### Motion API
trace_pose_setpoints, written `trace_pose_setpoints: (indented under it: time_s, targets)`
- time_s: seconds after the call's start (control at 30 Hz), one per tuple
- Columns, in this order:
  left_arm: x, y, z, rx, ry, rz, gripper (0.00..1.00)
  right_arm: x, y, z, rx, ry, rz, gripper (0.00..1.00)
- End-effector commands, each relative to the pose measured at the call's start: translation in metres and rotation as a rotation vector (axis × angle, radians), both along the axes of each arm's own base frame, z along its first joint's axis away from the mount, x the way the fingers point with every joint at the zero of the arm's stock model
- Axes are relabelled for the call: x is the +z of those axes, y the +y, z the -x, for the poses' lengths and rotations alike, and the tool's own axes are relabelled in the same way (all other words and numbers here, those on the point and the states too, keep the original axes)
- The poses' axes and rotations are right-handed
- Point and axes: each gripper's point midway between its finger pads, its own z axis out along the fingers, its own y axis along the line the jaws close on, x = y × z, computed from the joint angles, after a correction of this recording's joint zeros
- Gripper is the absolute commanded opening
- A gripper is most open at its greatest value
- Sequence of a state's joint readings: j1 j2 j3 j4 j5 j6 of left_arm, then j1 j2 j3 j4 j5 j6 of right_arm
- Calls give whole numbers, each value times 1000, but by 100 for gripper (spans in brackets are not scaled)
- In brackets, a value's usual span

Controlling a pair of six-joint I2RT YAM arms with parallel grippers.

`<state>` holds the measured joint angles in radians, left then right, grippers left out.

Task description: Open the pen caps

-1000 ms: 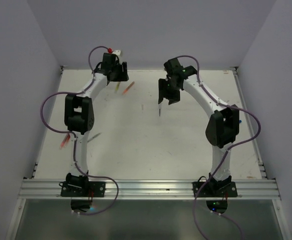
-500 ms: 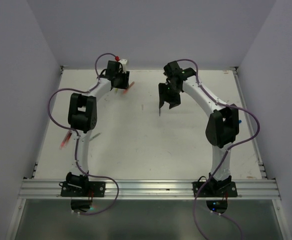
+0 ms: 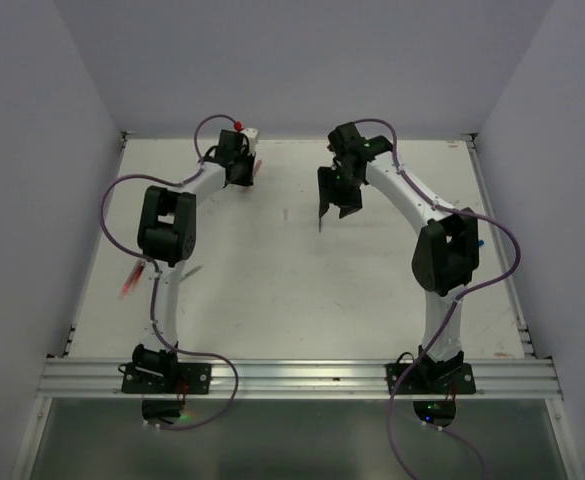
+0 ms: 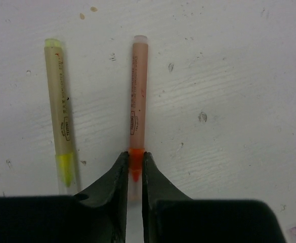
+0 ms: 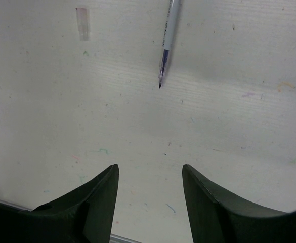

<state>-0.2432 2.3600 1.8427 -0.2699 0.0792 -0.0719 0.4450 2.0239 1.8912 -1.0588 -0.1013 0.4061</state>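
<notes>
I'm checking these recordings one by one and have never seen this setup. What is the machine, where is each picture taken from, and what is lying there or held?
Two robot arms are bolted at the near edge of a white table. The wide picture looks down from above and behind them; the other two come from wrist cameras, so the dark prongs are each arm's own fingers. The left gripper is pinched on the orange end of a pale orange pen; a yellow-tipped pen lies beside it. The right gripper is open and empty; ahead lie a blue pen and a small pale cap.
</notes>
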Motion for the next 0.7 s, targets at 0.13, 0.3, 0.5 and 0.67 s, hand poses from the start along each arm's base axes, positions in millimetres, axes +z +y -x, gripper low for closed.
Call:
trace_pose_setpoints:
  time_s: [0.13, 0.3, 0.5, 0.67]
  targets:
    - [72, -25, -14, 0, -107, 136, 0, 12, 3, -1, 16, -18, -24, 57]
    - [136, -62, 21, -60, -110, 434, 0, 21, 21, -13, 18, -22, -103, 57]
    - [170, -88, 100, -180, -38, 682, 0, 50, 62, -34, 40, -67, -344, 57]
    - [158, -95, 157, -245, 57, 756, 0, 64, 90, -43, -3, -68, -524, 56]
